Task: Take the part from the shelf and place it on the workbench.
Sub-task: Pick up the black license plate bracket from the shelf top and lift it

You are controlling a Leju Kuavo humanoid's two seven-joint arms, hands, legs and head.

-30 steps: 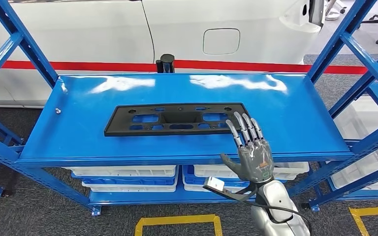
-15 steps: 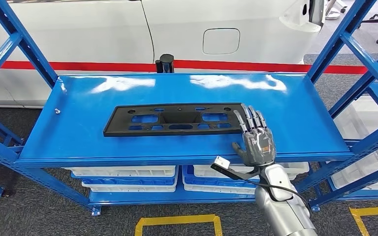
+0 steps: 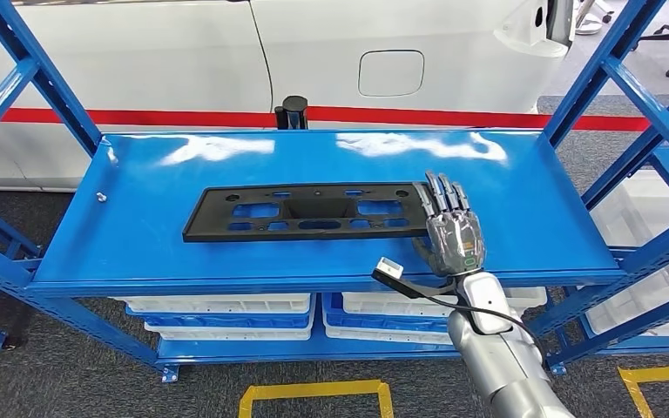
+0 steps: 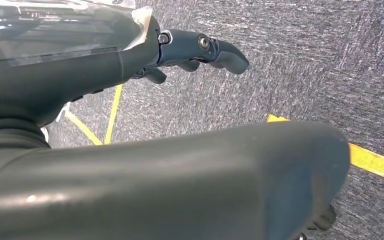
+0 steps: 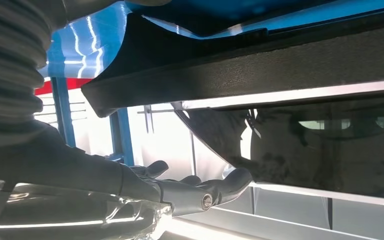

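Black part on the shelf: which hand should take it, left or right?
Right. The right hand lies open on the blue shelf at the black part's right end. The left hand hangs toward the floor, away from the shelf.

Head view looks forward and down from high up, taking in the whole blue shelf (image 3: 523, 200). Right wrist camera sits very close, peering along the black part (image 5: 260, 70) near the shelf's front edge, shared with the head view. Left wrist camera faces carpet floor (image 4: 300, 60).
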